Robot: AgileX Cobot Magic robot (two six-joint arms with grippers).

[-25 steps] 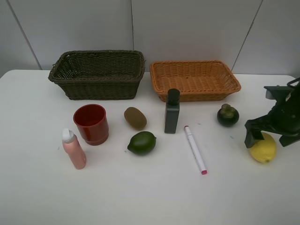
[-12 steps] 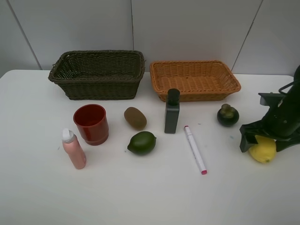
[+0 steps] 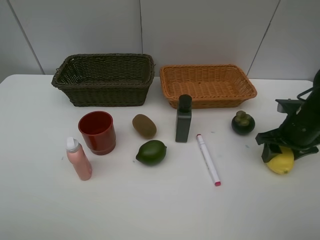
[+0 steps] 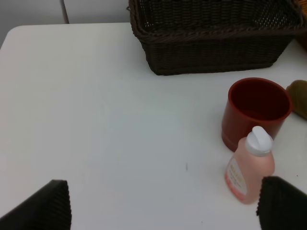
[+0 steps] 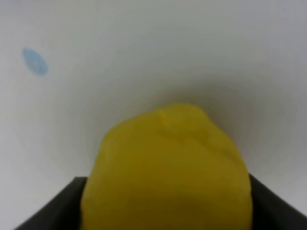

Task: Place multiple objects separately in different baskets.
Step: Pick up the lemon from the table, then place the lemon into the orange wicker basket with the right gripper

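Note:
The yellow lemon (image 3: 281, 162) lies on the white table at the far right. My right gripper (image 3: 282, 152) is lowered over it. In the right wrist view the lemon (image 5: 168, 167) fills the gap, and the dark fingers (image 5: 53, 211) press its two sides. My left gripper (image 4: 163, 206) is open over bare table, near the pink spray bottle (image 4: 249, 165) and the red cup (image 4: 256, 110). The dark basket (image 3: 105, 92) and the orange basket (image 3: 210, 102) stand at the back; nothing shows inside them.
Spread across the table are a mangosteen (image 3: 243, 122), a white marker (image 3: 208, 159), a dark grey bottle (image 3: 183, 119), a kiwi (image 3: 144, 126) and a lime (image 3: 151, 152). The red cup (image 3: 97, 132) and the pink spray bottle (image 3: 79, 159) stand at the left.
My right gripper came down over the lemon, and its fingers closed in against the fruit's sides. Nothing else moved.

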